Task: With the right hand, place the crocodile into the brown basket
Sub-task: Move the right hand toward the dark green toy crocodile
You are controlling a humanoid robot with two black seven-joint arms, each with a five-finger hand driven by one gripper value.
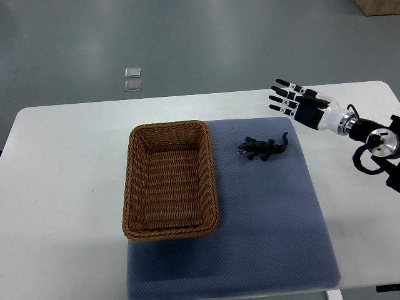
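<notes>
a small dark green plastic toy crocodile (pixel 262 148) lies on a blue-grey fabric mat (pixel 269 225), close to the mat's far edge and nearer its far right corner. its tail curls up toward the right and its head points left toward a brown woven wicker basket (pixel 128 187). the rectangular basket sits empty along the mat's left edge, its left side overhanging onto the white rounded table (pixel 62 162) that carries everything. the crocodile is just beside the basket's right rim, not touching it. the black and white right hand (pixel 306 107) hovers over the table past the mat's far right corner, apart from the crocodile. its fingers (pixel 284 83) are stretched out and spread toward the left, holding nothing.
</notes>
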